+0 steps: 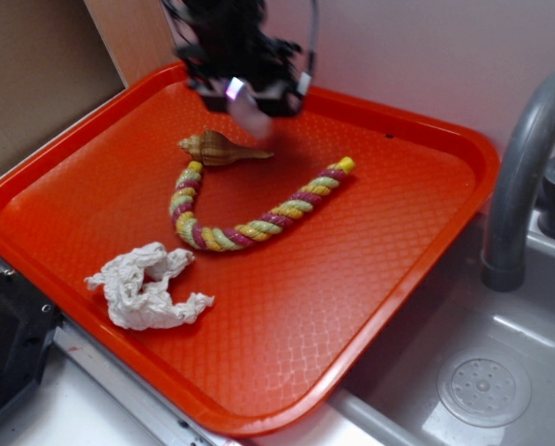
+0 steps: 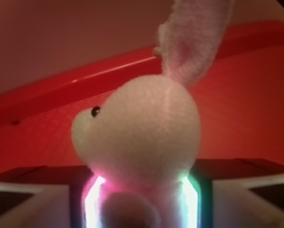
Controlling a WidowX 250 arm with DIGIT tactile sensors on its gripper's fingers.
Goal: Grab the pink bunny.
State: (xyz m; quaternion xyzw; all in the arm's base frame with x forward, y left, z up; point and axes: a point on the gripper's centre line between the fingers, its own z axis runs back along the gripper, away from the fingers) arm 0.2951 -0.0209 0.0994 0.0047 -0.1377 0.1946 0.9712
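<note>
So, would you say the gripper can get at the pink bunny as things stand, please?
Yes, it seems so: the pink bunny already sits between the fingers of the gripper, raised over the tray's far edge, nothing in between.

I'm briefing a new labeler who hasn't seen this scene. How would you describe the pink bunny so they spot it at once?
Start at the orange tray and go to its far edge, where the black gripper hangs above the seashell. The pink bunny is the pale plush clamped between its jaws. Unlike the crumpled tissue and striped rope, it is off the tray.
</note>
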